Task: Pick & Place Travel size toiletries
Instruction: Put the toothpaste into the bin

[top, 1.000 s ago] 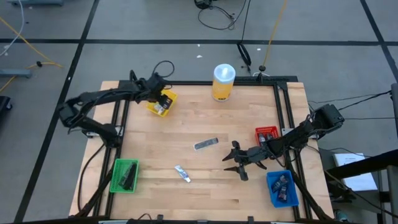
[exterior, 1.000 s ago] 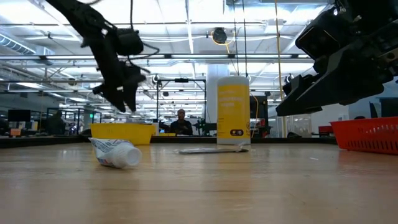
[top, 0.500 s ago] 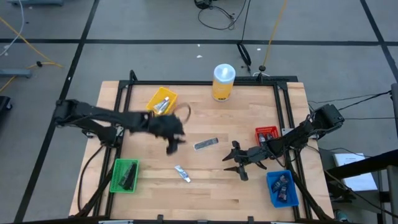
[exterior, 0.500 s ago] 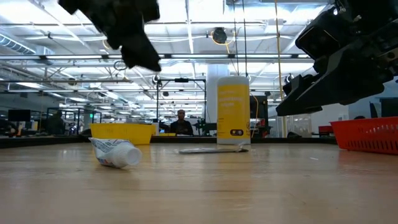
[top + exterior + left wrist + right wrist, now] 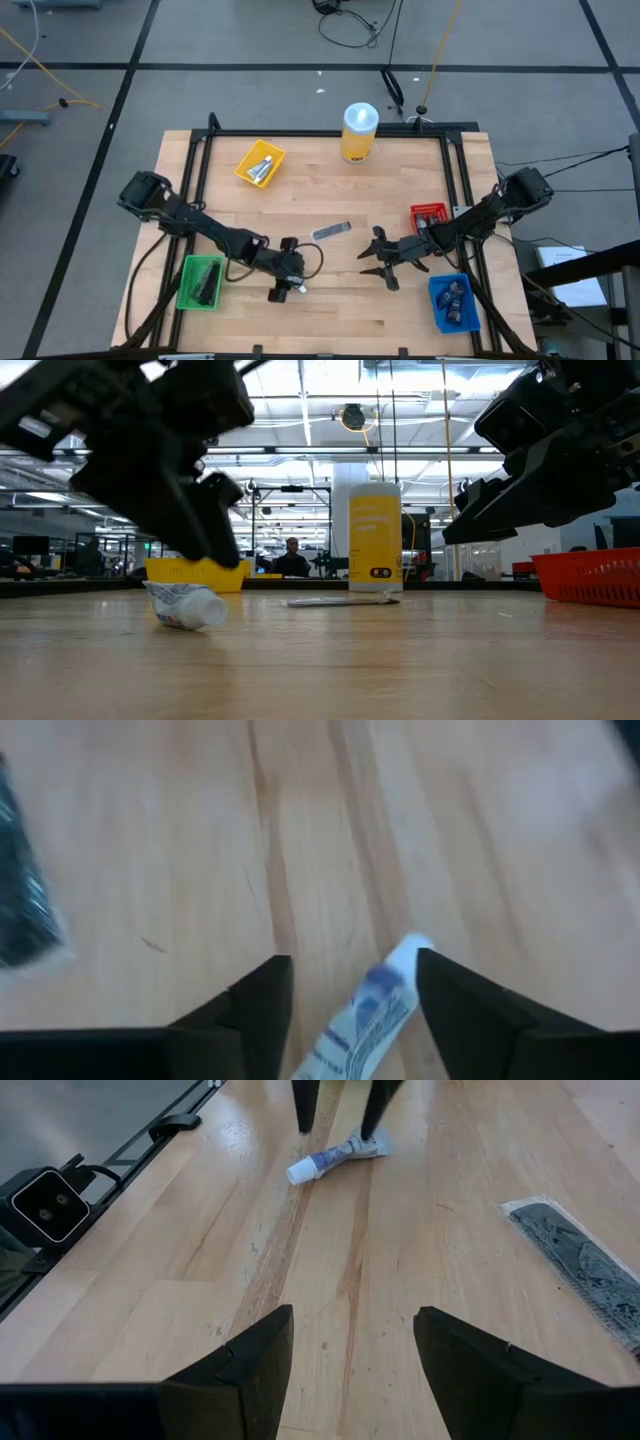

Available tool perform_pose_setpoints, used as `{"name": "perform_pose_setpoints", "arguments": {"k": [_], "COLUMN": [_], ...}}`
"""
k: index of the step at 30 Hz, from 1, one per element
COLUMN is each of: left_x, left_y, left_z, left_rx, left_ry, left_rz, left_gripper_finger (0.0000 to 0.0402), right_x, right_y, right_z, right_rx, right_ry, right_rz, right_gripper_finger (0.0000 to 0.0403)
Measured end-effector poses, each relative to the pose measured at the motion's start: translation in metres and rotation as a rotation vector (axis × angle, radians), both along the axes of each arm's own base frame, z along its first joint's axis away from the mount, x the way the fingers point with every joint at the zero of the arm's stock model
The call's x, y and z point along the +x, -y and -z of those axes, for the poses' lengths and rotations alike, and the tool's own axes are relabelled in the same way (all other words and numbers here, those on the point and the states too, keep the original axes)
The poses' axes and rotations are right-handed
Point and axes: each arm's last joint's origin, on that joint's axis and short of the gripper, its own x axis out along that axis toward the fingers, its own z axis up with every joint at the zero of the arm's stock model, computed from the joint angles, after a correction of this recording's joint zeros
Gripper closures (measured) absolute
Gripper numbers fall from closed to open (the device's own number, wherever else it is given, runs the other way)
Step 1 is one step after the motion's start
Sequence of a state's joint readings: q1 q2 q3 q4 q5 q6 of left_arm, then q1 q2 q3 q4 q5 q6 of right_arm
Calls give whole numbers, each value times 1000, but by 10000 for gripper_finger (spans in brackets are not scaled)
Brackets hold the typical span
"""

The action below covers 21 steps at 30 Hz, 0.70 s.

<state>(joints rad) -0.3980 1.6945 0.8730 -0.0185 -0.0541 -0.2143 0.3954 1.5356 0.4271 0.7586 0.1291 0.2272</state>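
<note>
White toiletry tube (image 5: 368, 1020) lying on counter (image 5: 330, 200), between parted fingers of left gripper (image 5: 352, 982); right gripper (image 5: 375, 262) open at three o'clock.

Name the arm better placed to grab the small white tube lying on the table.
Left. Its open fingers already straddle the white tube; the right gripper waits farther off.

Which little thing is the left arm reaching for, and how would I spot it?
Start at the wooden table and find the left arm's fingers, near the front edge. Between them lies a small white tube with blue print and a white cap. Its only loose neighbour, the sachet farther back, is flat, dark grey and capless.
</note>
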Motion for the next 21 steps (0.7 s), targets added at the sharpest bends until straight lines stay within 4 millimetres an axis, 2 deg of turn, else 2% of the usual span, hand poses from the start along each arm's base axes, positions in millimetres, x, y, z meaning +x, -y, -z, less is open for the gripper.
{"name": "perform_pose_setpoints", "arguments": {"k": [6, 10, 14, 21], "left_x": [1, -3, -7, -10], "left_y": [3, 6, 6, 4], "left_z": [21, 24, 26, 28], "left_rx": [16, 51, 92, 141], "left_ry": [-75, -97, -137, -164], "left_rz": [38, 87, 82, 42], "left_gripper_finger": [119, 109, 139, 224], "right_x": [0, 0, 0, 0], "right_y": [0, 0, 0, 0], "right_z": [0, 0, 0, 0], "right_rx": [-1, -3, -3, -1], "right_ry": [1, 1, 1, 1], "right_rz": [0, -1, -1, 0], "right_gripper_finger": [202, 202, 202, 202]}}
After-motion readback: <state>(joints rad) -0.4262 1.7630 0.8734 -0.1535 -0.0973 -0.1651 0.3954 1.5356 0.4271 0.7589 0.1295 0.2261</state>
